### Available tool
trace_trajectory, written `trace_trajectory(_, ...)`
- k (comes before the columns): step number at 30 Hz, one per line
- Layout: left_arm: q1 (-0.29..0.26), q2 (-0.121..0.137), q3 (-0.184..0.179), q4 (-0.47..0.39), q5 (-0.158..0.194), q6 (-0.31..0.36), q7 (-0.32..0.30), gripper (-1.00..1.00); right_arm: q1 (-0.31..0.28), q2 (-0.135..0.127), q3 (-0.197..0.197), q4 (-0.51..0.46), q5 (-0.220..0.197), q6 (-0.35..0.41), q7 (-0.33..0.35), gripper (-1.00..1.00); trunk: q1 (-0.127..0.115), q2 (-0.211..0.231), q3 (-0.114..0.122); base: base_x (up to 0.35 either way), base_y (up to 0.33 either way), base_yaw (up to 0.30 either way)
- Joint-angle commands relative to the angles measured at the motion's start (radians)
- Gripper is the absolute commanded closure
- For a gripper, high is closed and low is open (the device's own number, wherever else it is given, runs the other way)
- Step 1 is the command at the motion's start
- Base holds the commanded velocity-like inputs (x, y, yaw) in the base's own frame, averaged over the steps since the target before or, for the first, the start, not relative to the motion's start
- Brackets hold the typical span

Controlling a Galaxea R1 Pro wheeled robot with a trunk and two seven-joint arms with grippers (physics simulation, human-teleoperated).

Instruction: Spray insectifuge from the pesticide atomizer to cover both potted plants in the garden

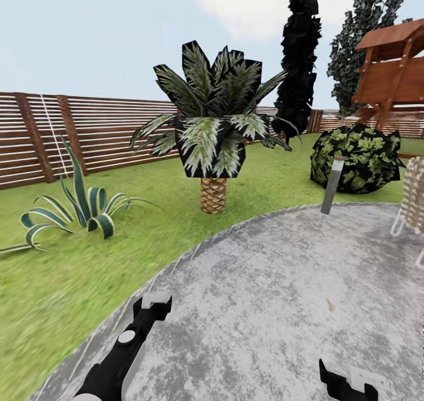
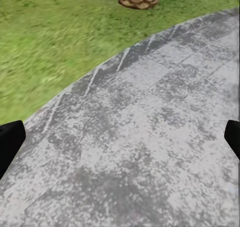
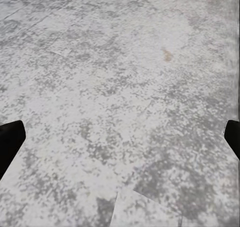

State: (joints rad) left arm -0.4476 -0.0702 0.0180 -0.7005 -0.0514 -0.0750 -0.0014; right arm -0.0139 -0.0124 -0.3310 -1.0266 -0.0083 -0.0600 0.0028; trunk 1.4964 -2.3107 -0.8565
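A slim grey thing with a small red spot at its top, which looks like a short garden lamp post [image 1: 332, 185], stands tilted at the far edge of the round grey patio [image 1: 265, 283]. It is well beyond both grippers. My left gripper [image 1: 155, 302] hangs low over the patio's near left edge, open and holding nothing [image 2: 120, 142]. My right gripper [image 1: 347, 383] is open over bare paving at the lower right [image 3: 120, 142]. A low rosette of narrow striped leaves [image 1: 79, 209] rises from the lawn at left. No pot shows under it, so I cannot tell if it is one of the potted plants.
A palm with a scaly brown trunk [image 1: 213, 194] stands in the grass behind the patio. A variegated shrub [image 1: 355, 158] and a wicker seat [image 1: 414, 196] sit at the right. A brown slatted fence [image 1: 88, 136] closes the back, with a wooden play tower [image 1: 391, 71] at far right.
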Motion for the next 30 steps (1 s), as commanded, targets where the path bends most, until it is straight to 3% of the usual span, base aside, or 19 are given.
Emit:
trace_trajectory(1,0.000,0.000,0.002,0.000,-0.005,-0.003,0.000,-1.00,-0.001,0.000,0.000,0.000,-0.001,-0.002,0.000,-1.00,0.000,0.000,-0.001,0.207,0.218,-0.300)
trace_trajectory(16,0.000,0.000,0.002,0.000,-0.006,-0.004,0.000,-1.00,-0.001,0.000,0.000,-0.001,-0.001,-0.003,0.000,-1.00,0.000,0.000,-0.001,0.221,0.223,-0.300)
trace_trajectory(30,0.000,0.000,0.002,0.000,-0.005,-0.003,0.000,-1.00,0.000,0.000,0.000,0.000,0.000,-0.002,0.000,-1.00,0.000,0.000,-0.001,0.021,0.243,-0.300)
